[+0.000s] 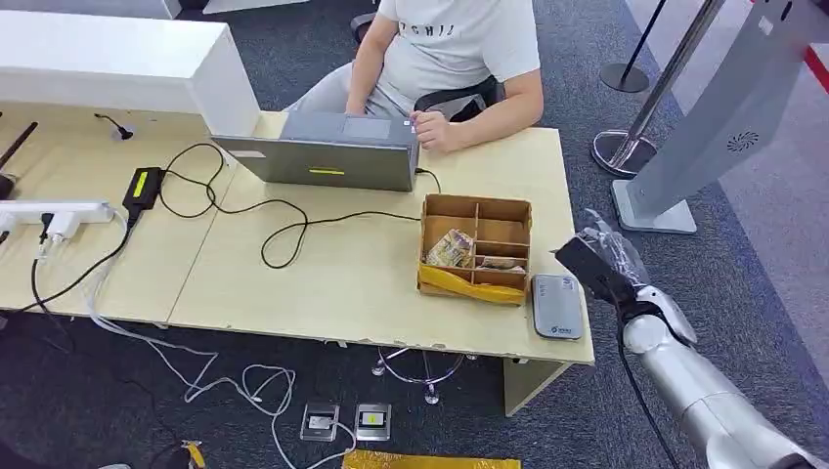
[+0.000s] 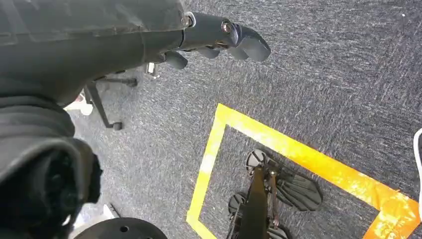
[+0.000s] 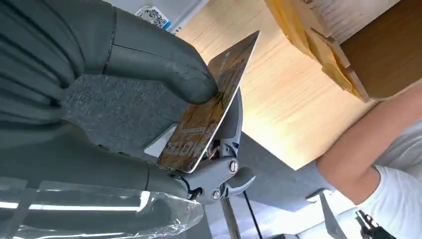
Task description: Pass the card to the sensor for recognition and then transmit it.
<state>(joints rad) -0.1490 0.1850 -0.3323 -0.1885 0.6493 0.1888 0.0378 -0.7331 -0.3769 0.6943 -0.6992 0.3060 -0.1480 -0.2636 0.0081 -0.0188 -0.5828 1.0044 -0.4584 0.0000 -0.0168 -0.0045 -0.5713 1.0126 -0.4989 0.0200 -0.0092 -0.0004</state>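
A thin, glossy card (image 3: 211,107), brown and gold with worn print, sits pinched between the thick grey thumb and darker fingers of the right robot hand (image 1: 604,266), which hovers at the lower right of the head view, just off the table's (image 1: 323,274) edge. The grey, rounded sensor (image 1: 557,307) lies flat near the table's right corner, just beside a partitioned cardboard box (image 1: 477,246). The grip covers only the middle of the slick card, so it could slide or twist out as the arm reaches in, or clip the table edge on the way to the sensor. The left robot hand (image 2: 219,40) hangs over speckled grey carpet, fingers curled in on nothing. A person (image 1: 445,59) sits at a grey laptop (image 1: 327,151) at the top of the frame.
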